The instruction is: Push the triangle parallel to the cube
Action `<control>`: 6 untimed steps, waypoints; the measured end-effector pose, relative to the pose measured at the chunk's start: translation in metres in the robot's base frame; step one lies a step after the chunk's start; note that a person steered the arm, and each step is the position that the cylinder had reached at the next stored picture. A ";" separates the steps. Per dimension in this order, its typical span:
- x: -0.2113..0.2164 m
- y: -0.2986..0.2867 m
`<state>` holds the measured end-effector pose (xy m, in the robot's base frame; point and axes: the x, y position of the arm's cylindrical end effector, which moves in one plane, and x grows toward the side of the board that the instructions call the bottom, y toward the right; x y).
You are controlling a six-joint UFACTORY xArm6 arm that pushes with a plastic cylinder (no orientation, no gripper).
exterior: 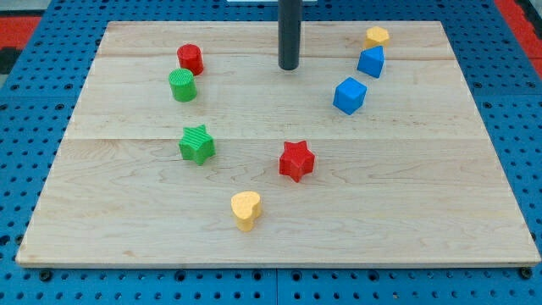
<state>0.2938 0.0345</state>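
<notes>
My tip [289, 66] is down on the board near the top edge, about mid-width, and it touches nothing. No jaws here to be apart or together: it is a bare rod, and it stands clear of every block.

Over toward the top right corner sits the blue triangle [371, 61], with the blue cube [349, 95] just below it and a little nearer the middle; the two are near each other but apart. A yellow block [377, 36] sits just above the triangle, right by the top edge.

Further out, the red cylinder [190, 58] and green cylinder [182, 85] stand toward the top left. The green star [196, 144], red star [296, 160] and yellow heart [246, 210] run down toward the bottom edge, well away from the action.

Now, the step. By my reading the triangle has to come level with the cube, and my tip is on its left. The tidy way is to go round to the triangle's top side, slipping between it and the yellow block, then press near one corner so it turns as well as slides. Short nudges, I'd say. The risk is clipping the yellow block or shoving the cube out of line.
</notes>
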 end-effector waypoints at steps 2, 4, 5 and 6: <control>-0.014 0.071; -0.019 0.136; 0.022 0.146; 0.037 0.166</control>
